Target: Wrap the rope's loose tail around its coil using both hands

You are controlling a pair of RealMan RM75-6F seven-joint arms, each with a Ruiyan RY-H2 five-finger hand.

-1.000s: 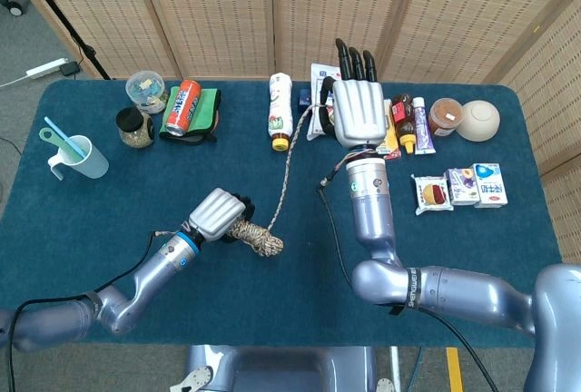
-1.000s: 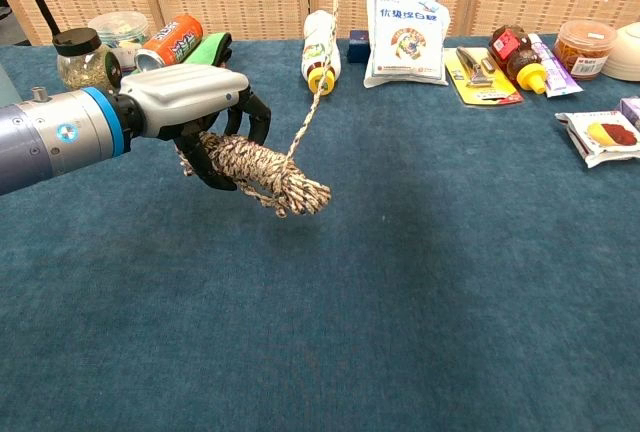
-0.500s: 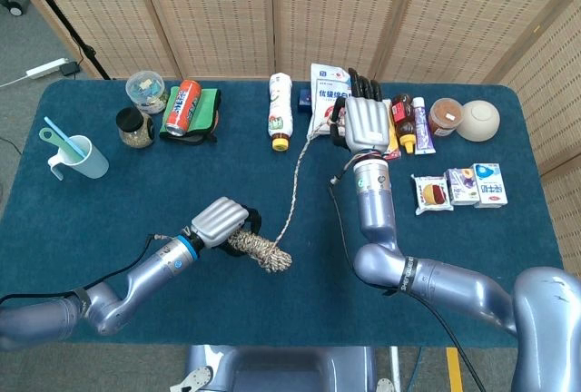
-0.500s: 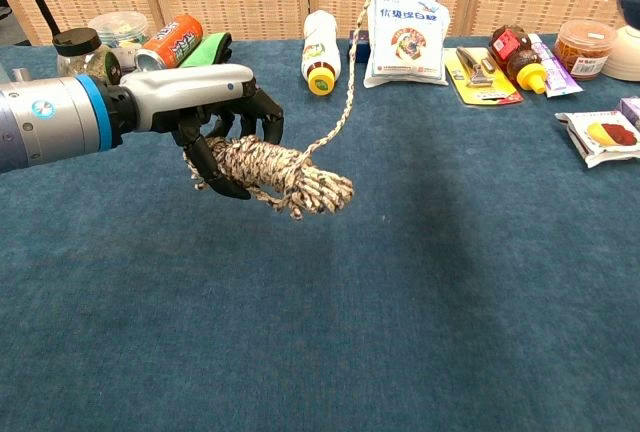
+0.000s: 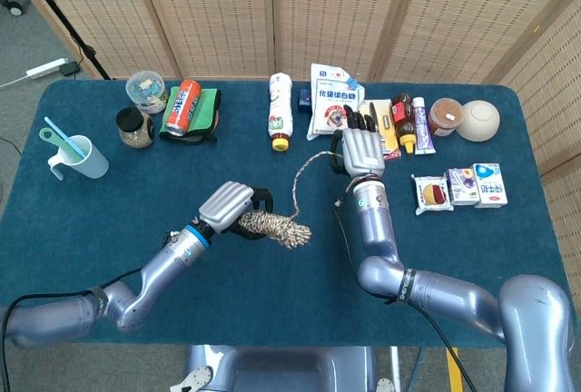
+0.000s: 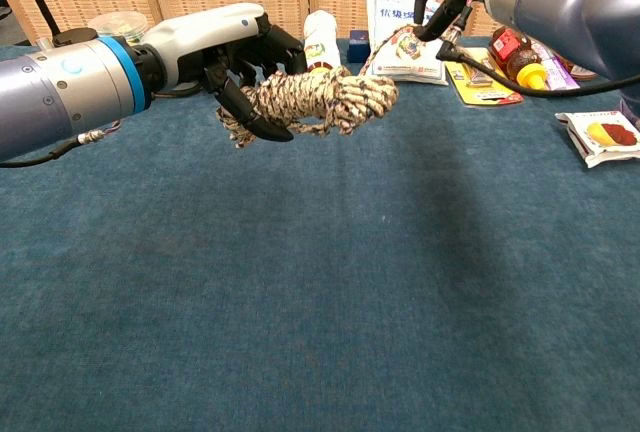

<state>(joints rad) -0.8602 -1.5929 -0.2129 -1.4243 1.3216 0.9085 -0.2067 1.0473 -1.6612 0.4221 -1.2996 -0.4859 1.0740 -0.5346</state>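
gripping the coil at frame centre, the left hand risks unravelling it if the right hand, pinching the tail, pulls hard.

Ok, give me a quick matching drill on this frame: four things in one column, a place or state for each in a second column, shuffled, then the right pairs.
Things:
1. rope coil
2. loose tail
3. orange can
4. blue cup

Places or states:
A. lying on a green cloth at the back of the table
B. held off the table in the left hand
C. standing near the table's left edge with a utensil in it
D. running from the coil up to the right hand

Pairs: 1-B, 2-D, 3-A, 4-C
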